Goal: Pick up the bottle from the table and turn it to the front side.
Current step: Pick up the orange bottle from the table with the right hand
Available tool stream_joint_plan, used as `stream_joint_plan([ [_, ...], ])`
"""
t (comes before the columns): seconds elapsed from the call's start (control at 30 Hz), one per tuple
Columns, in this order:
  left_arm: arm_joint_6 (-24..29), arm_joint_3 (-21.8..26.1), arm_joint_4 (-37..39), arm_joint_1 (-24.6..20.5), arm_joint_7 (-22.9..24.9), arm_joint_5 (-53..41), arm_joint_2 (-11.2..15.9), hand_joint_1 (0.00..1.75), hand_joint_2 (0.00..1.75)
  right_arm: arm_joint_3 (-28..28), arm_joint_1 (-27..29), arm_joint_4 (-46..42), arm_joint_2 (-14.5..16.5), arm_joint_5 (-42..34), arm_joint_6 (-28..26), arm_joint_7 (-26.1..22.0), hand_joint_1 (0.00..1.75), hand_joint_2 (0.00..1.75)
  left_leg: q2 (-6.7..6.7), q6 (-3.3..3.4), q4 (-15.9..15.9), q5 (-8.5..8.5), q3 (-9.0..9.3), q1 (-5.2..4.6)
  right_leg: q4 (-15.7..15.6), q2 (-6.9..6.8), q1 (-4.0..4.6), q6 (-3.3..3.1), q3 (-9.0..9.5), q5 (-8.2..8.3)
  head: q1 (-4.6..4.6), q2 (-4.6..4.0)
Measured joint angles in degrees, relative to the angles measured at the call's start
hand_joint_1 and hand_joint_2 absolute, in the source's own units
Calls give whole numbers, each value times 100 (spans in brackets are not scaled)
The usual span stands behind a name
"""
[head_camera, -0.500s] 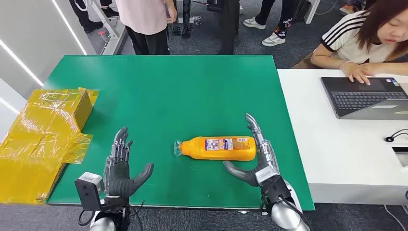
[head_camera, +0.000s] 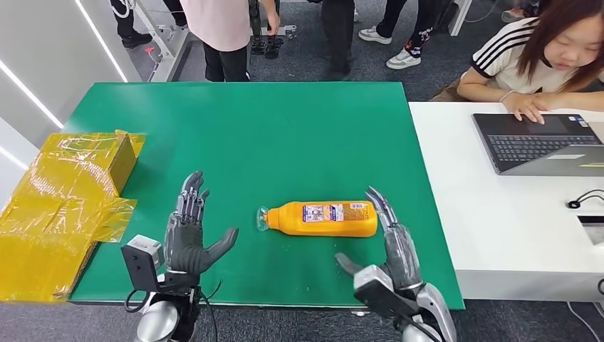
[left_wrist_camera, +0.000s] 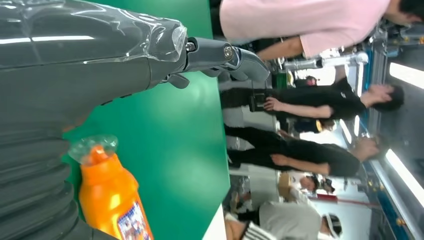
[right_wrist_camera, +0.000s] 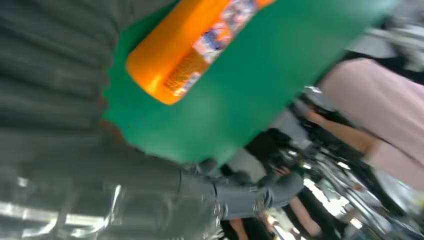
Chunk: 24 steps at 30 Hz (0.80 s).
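Right hand (head_camera: pixel 393 251) is empty, fingers extended and apart, thumb spread toward the robot's middle; it is raised above the green bench (head_camera: pixel 285 135) with its fingertips (head_camera: pixel 375 197) just beside the base end of the bottle (head_camera: pixel 320 218). Contact cannot be confirmed. Left hand (head_camera: pixel 189 235) is likewise empty, fingers straight and spread, palm turned inward, set apart from the cap end.

The bottle is orange and lies on its side between the two hands, long axis running across the robot's front, cap toward the left hand, base toward the right. A printed label faces up. The right hand is judged the nearer and better placed for the grasp.

Surroundings: a yellow wrapped box (head_camera: pixel 64 199) at the left edge of the bench, well apart; a white desk with a laptop (head_camera: pixel 541 142) to the right, a seated person (head_camera: pixel 548 50) at it; further people stand beyond the far edge. Nothing lies between either hand and the bottle
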Motion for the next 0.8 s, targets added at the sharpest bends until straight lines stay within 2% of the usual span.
stream_joint_plan([
  [0.1,-57,-51,124,-159,11,-1,-38,0,175,-6,-584,548,-84,350,155,319,0,175,4,4,3,11,1,-1,0,3,-1,2,0,12,1,0],
  [0.43,-106,-94,367,-306,19,-1,-38,0,175,72,-1914,2033,-296,434,901,658,0,175,4,9,6,14,-1,-1,0,3,-1,2,-1,17,-1,0],
  [0.7,-109,-94,408,-307,19,-1,-29,0,175,210,-2342,2632,-360,370,1080,691,0,175,2,9,5,14,-4,-1,0,2,-1,3,-2,15,1,0],
  [0.8,-111,-94,419,-311,19,-1,-25,0,175,299,-2484,2831,-378,204,1440,707,0,175,3,9,6,14,-4,-1,0,3,-1,3,-2,15,1,0],
])
